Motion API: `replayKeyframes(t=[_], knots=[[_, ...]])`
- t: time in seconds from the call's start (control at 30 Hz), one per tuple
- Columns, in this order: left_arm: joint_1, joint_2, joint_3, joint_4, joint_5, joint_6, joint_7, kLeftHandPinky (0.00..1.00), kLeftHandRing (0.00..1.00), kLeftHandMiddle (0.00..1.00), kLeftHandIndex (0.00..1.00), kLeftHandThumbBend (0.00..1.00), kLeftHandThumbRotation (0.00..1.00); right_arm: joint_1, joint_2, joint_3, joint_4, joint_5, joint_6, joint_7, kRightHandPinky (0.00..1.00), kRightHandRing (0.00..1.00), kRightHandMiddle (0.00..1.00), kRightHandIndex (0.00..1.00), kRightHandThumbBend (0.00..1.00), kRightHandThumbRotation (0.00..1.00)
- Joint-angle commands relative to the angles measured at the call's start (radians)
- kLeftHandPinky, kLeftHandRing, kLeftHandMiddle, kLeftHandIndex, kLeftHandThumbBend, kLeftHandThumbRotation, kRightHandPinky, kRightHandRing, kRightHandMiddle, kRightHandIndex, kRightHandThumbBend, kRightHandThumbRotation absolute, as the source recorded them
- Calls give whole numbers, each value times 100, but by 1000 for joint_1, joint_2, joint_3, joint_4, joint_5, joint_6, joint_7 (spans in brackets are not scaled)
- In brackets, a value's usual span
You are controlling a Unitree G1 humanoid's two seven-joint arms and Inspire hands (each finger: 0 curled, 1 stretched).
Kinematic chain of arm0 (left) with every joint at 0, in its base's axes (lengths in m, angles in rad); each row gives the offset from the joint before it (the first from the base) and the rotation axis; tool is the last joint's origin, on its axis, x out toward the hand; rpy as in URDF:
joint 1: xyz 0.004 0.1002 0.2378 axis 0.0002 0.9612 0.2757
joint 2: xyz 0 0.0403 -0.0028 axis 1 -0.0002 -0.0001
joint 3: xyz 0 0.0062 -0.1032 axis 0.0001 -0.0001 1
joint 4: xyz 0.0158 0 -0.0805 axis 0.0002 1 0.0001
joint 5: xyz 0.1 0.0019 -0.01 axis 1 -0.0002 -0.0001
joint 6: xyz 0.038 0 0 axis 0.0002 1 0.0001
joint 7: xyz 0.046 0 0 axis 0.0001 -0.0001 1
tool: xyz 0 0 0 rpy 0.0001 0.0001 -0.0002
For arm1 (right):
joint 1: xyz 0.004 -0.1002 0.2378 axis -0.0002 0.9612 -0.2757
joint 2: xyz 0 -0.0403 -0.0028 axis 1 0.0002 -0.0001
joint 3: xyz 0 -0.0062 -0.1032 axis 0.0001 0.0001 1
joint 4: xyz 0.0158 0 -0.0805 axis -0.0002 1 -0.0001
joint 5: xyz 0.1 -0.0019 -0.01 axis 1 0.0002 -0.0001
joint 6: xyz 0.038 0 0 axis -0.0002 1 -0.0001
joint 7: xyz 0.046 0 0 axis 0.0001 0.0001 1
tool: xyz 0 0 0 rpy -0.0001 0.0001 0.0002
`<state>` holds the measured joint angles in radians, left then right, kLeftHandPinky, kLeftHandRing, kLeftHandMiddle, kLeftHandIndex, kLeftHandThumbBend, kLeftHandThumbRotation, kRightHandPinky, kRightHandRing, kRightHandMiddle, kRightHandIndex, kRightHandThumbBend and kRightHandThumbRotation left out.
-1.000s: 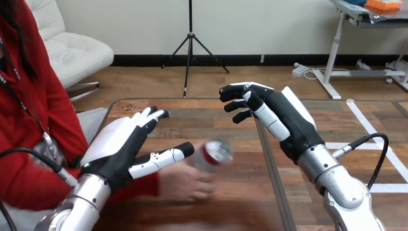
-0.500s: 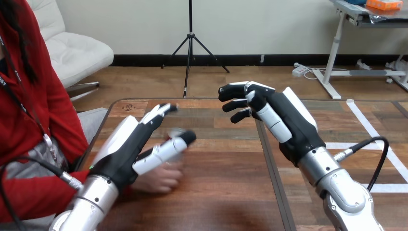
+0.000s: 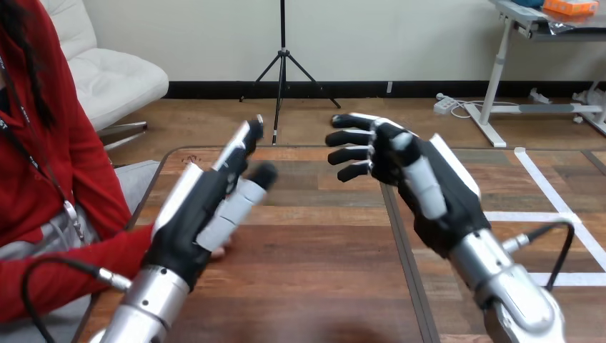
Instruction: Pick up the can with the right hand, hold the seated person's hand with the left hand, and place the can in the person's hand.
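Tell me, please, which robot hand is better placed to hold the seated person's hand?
The left. The black-and-white left hand hovers open right by the red-sleeved person's hand at the left of the brown wooden table. The black-and-white right hand, also open, is over the right half, well apart.

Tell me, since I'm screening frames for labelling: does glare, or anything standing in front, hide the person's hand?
Head view: the light is even, with no harsh glare on the wooden table. The left hand stands in front of the person's hand, leaving just a sliver visible beside its palm.
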<state>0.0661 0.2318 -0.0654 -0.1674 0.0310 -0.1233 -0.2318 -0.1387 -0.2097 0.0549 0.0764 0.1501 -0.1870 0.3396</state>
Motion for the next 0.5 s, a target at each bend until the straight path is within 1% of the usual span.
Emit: replayKeyframes(t=[0.0,0.1,0.13,0.2,0.27,0.33,0.47], knots=[[0,-59,32,-4,-91,-87,6,100,100,100,100,87,100,40,23,-38,-58,63,-16,13,66,74,78,84,96,100],[21,-78,28,-20,-116,-113,8,100,100,100,100,89,100,70,30,-42,-73,86,-23,24,68,75,80,86,96,100],[38,-91,23,-40,-123,-121,14,100,100,100,100,90,100,91,36,-44,-81,98,-33,30,69,76,80,86,95,100],[57,-104,18,-60,-129,-130,22,100,100,99,100,94,100,114,41,-46,-89,111,-43,39,72,78,82,88,94,100],[74,-114,11,-74,-133,-142,25,100,100,99,100,95,100,135,45,-47,-98,120,-53,43,73,79,82,88,93,100],[100,-128,1,-93,-143,-166,24,100,100,98,100,94,100,172,55,-47,-112,133,-68,47,74,80,83,88,92,100],[139,-149,-15,-114,-157,-201,19,100,100,98,100,86,100,235,69,-44,-137,147,-88,49,76,81,85,87,92,100]])
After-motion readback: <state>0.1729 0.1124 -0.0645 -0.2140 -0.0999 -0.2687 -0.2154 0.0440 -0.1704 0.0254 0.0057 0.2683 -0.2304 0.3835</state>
